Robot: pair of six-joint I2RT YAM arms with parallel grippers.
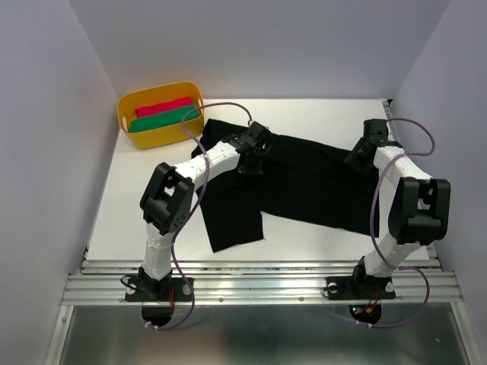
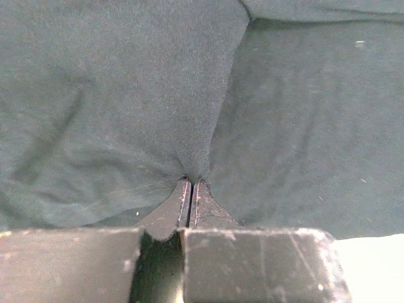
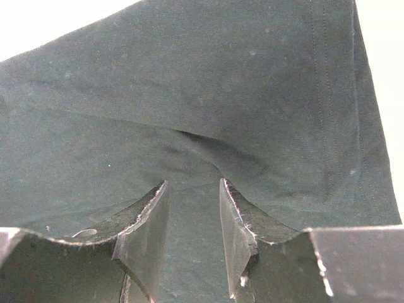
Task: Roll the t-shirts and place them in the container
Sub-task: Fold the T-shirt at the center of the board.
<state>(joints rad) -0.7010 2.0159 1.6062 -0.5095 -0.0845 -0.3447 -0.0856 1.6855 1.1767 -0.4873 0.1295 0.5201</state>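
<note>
A black t-shirt (image 1: pixel 304 186) lies spread across the middle of the white desk (image 1: pixel 137 220). The left claw (image 2: pixel 191 183) is clenched on a pinch of its cloth toward 10 o'clock. At the shirt's 3 o'clock edge, the right claw (image 3: pixel 194 186) stands half apart with cloth between; whether it grips, I cannot tell. A yellow tub (image 1: pixel 125 114) sits at 11 o'clock.

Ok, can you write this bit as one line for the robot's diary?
black t-shirt: spread out, unrolled | left gripper: shut, pinching its cloth | right gripper: open, cloth between jaws
</note>
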